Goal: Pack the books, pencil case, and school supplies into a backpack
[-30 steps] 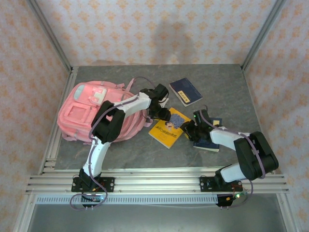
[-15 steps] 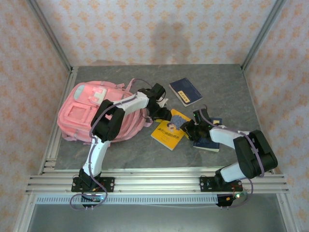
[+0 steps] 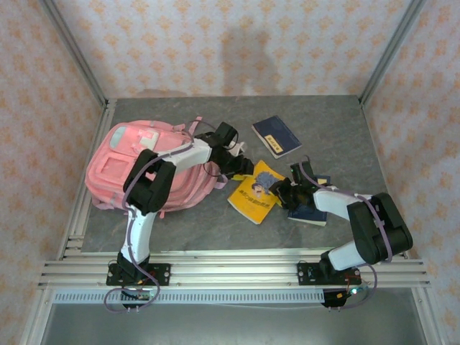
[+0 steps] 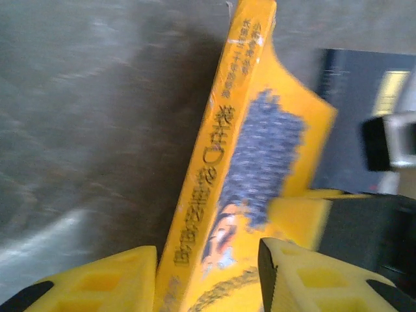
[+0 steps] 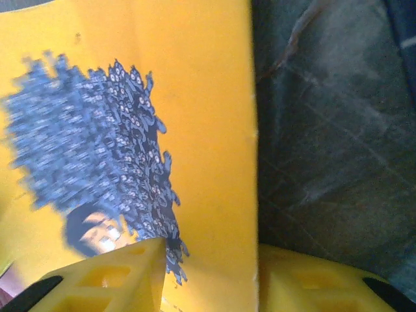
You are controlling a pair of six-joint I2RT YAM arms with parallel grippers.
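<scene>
Closed in by patterned panels [image 3: 215,43] on three sides. Below, a smooth grey bench [image 3: 359,144]. At its left, the pink backpack [image 3: 136,169], lying flat, mouth not made out. Near its right side, the yellow book [image 3: 255,195], seemingly tilted, spine running straight away from the left fingers [image 4: 97,279]. Straddled by those with no gap seen; clamped or merely closing in, impossible to tell. Straddled, not gripped, at the opposite edge by the right fingers [image 5: 104,279]. Probably calls for a leftward carry, left arm nearer the backpack.
</scene>
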